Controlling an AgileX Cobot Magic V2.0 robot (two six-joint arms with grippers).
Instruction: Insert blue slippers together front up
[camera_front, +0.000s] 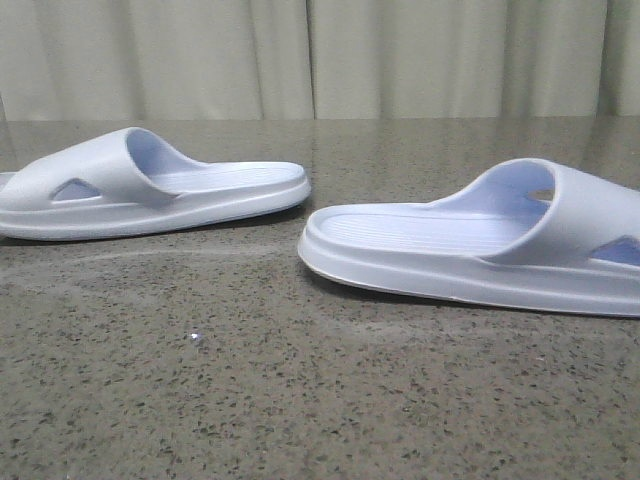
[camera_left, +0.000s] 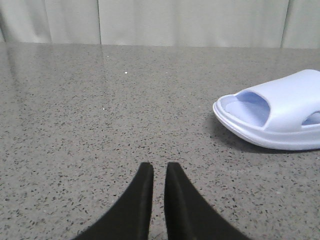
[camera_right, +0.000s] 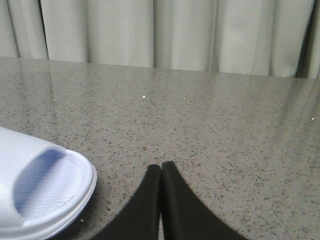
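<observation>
While I am looking forward over the counter (camera_front: 300, 400), I am seeing the two blue slippers lying flat on their soles, apart from each other, with a strip of bare speckled stone between them. The left slipper (camera_front: 150, 185) is sitting on the far left, its strap toward the left edge and its open footbed stretching toward the middle. The right slipper (camera_front: 480, 240) is lying nearer to me on the right, its rounded end pointing at the other one and its strap toward the right edge, partly running out of view. Both are showing the triangular cut-out in the side of the strap and the ribbed footbed. A pale curtain (camera_front: 320, 55) is hanging behind the counter.

Checking the left wrist camera, I am seeing the left pincer (camera_left: 159, 170) hovering low over bare counter, its two black fingers nearly together with only a thin slit between the tips, gripping nothing. One slipper (camera_left: 280, 112) is sitting well off to its side.

On the right wrist camera, the right pincer (camera_right: 161, 167) is pressed closed, tips touching, also empty, with a slipper (camera_right: 40, 190) lying just beside it and not touching.
</observation>
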